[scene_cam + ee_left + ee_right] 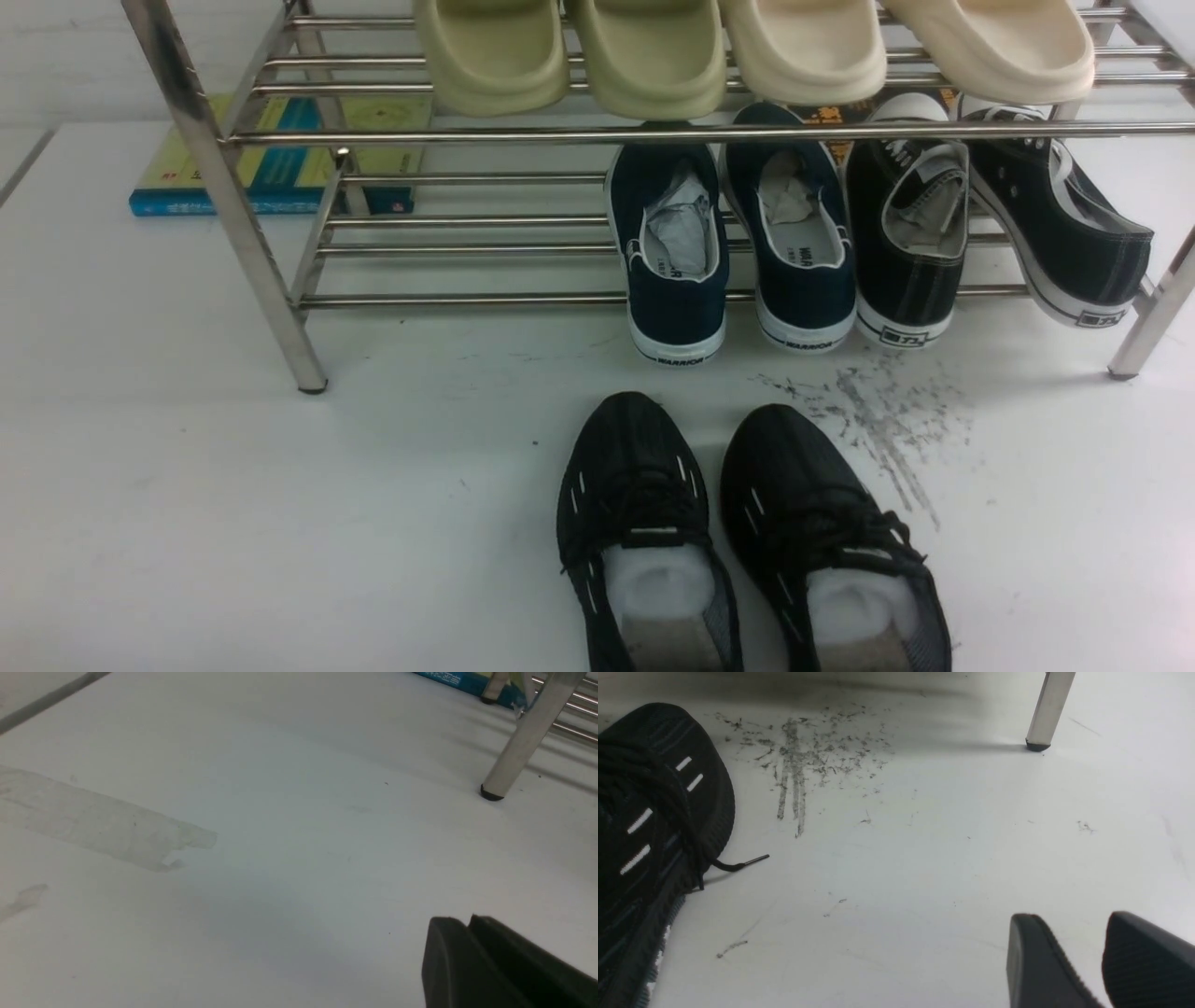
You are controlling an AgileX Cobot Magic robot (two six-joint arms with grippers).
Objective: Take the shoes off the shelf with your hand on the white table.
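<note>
Black mesh sneakers [738,541] stand on my scuffed white table [280,523], off the chrome tube shelf [224,177].
My right gripper [1104,961] hovers beside them, jaws slightly parted, empty; my left gripper [469,952] looks closed.

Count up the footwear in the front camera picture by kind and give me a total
Black mesh sneakers on the white table: 2
Navy sneakers on the shelf, lower tier: 2
Black canvas sneakers, lower tier: 2
Greenish slippers, upper tier: 2
Cream slippers, upper tier: 2
Total: 10
</note>
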